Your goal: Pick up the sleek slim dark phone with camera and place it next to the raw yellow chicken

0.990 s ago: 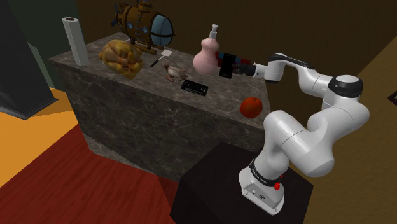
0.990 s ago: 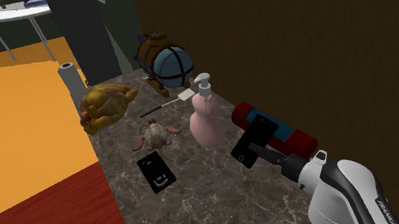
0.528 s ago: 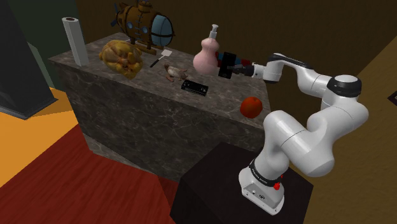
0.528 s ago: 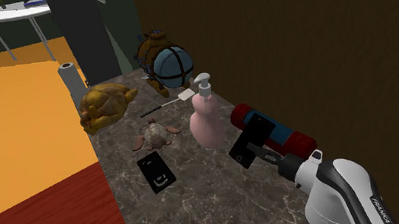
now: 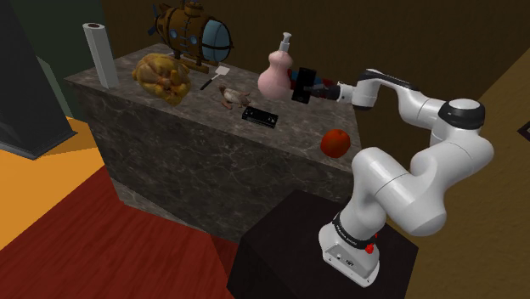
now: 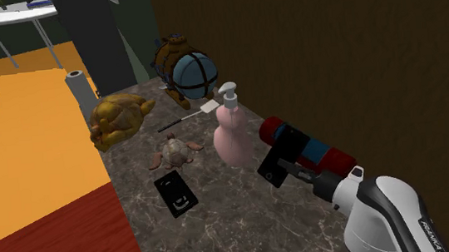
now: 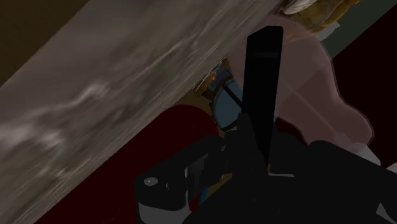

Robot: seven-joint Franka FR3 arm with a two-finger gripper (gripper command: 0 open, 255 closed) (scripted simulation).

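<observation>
Another black object lies flat on the stone counter (image 5: 195, 127), near its front edge. The yellow chicken (image 5: 161, 76) (image 6: 118, 118) sits further along the counter toward the shoulder view's left. My black gripper (image 5: 296, 87) (image 6: 269, 163) hovers level above the counter's back corner, beside the pink pump bottle (image 5: 276, 75) (image 6: 230, 133), holding the slim dark phone. In the wrist view its fingers (image 7: 264, 57) grip the phone, seen edge-on as a black bar, with the pink bottle (image 7: 324, 95) just beyond them.
A red and blue cylinder (image 6: 313, 151) lies right by the gripper. A small brownish turtle (image 5: 231, 95), a spatula (image 5: 212, 78), a brass submarine model (image 5: 191, 30) and a paper roll (image 5: 100, 53) stand along the counter. A red fruit (image 5: 335, 143) sits at the near corner.
The fingers have stayed shut on the phone. The hand has turned a little and edged toward the pink bottle. The phone has moved with the hand.
</observation>
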